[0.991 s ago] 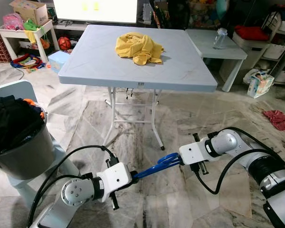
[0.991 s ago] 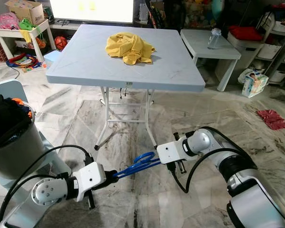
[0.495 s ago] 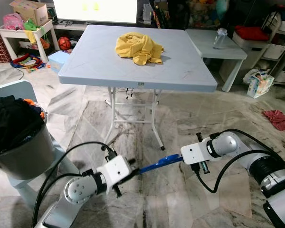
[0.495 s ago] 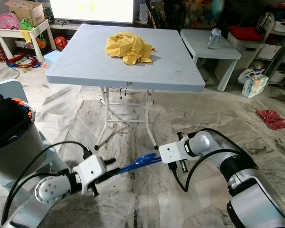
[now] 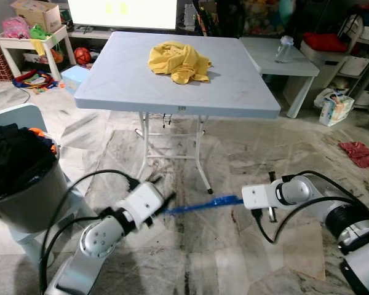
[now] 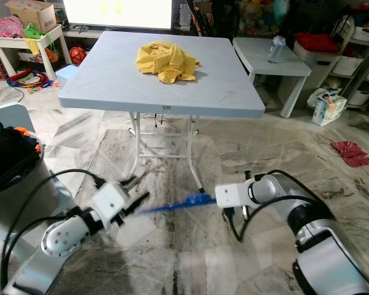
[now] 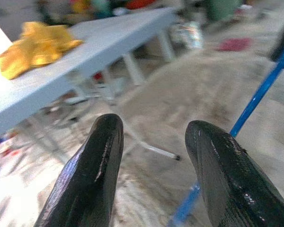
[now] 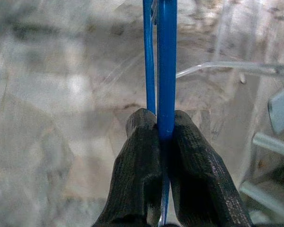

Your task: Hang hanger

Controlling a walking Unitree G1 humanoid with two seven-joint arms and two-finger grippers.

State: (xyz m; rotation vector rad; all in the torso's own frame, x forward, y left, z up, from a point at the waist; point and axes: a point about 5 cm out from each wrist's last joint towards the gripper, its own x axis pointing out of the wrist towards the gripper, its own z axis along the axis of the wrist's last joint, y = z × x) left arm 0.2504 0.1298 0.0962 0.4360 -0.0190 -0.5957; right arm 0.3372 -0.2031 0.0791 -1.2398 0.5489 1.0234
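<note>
At far left, a bin (image 5: 31,203) holds dark clothes (image 5: 15,157). Left gripper (image 5: 166,198): fingers apart, clear of the blue hanger (image 5: 200,206). Right gripper (image 8: 163,142): clamped on the hanger above the floor. Its wrist view shows the grip; the left wrist view shows the table (image 7: 85,52).

The hanger (image 5: 200,205) stretches between the left gripper (image 5: 166,198) and right gripper (image 5: 236,200), before the folding table (image 5: 246,104) bearing a crumpled garment (image 5: 177,61).
</note>
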